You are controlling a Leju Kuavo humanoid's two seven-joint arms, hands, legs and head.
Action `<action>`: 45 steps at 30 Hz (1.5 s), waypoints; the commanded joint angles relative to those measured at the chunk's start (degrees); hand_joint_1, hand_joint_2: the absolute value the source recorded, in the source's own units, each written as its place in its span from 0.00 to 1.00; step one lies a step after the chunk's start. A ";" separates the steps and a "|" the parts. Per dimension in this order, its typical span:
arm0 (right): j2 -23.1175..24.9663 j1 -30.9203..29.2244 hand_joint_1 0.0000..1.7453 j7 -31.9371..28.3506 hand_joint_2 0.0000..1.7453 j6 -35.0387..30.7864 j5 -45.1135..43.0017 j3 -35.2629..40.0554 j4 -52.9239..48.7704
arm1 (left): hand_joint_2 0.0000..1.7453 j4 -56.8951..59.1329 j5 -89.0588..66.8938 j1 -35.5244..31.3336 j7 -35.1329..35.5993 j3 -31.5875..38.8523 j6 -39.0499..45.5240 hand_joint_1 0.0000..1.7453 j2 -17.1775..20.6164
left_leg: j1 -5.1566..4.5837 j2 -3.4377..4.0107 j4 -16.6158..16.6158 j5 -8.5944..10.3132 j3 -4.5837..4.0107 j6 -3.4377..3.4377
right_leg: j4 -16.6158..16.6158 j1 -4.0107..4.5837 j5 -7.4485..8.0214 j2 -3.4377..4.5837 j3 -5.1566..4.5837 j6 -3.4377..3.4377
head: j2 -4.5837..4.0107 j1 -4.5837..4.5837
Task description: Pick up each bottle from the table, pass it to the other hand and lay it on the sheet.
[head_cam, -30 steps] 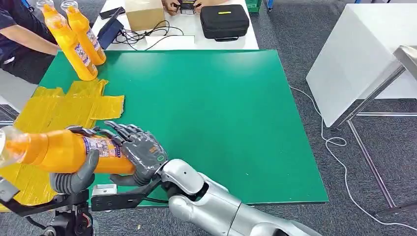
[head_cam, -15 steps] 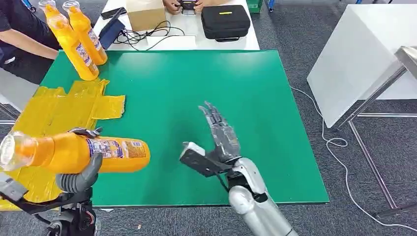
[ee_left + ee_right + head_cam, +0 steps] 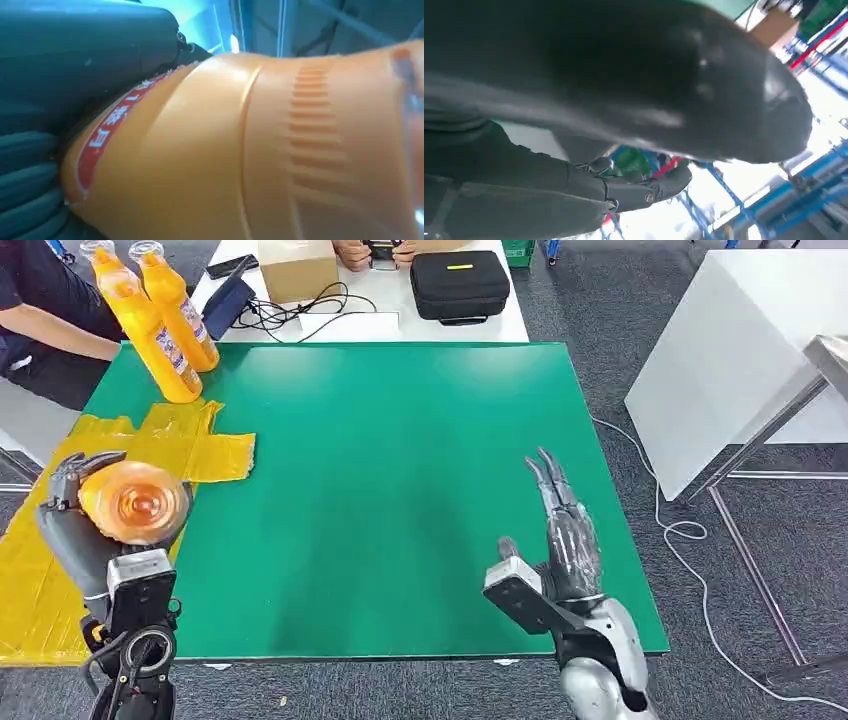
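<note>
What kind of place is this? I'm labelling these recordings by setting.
Probably a robotics lab or test workshop: a green work table on grey carpet, a black equipment case and loose cables on a white table behind, with a seated person beside it.

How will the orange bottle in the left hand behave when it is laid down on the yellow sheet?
The orange bottle looks round in section, so on its side it may roll across the yellow sheet. Its plastic wall with moulded ribs seems fairly stiff and unlikely to break. The smooth surface may slip in the left hand during release.
</note>
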 commanded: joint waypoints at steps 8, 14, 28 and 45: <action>-7.26 6.80 0.00 -3.54 0.00 0.18 0.09 -1.42 -3.68 | 1.00 17.26 -6.37 -6.52 6.39 1.51 -6.48 1.00 13.51 | -0.07 0.13 -0.09 -0.17 0.46 -0.01 | 0.00 -0.02 -0.21 0.00 0.34 -0.13 | 0.00 0.02; -7.01 6.53 0.00 -3.33 0.00 -0.51 0.81 -0.97 -1.37 | 1.00 26.55 -11.57 -12.78 7.21 1.18 -4.89 1.00 14.92 | 0.00 -0.02 -0.09 -0.02 0.22 -0.06 | -0.04 0.05 -0.17 -0.11 0.15 -0.12 | 0.00 0.00; -11.57 6.59 0.00 -7.53 0.00 -3.68 -6.34 -1.18 1.90 | 1.00 65.36 -15.14 -27.26 6.80 -5.97 3.65 1.00 25.24 | -0.01 0.30 -0.13 0.03 0.43 0.02 | -0.06 0.06 0.06 0.18 0.30 -0.18 | 0.00 0.00; -15.15 9.61 0.00 -6.39 0.00 -3.07 -8.10 -3.84 -2.64 | 1.00 63.28 -21.71 -21.84 12.06 -10.27 3.27 1.00 24.39 | -0.02 0.29 -0.04 -0.04 0.20 -0.02 | 0.02 0.03 -0.04 0.22 0.11 -0.14 | 0.00 0.04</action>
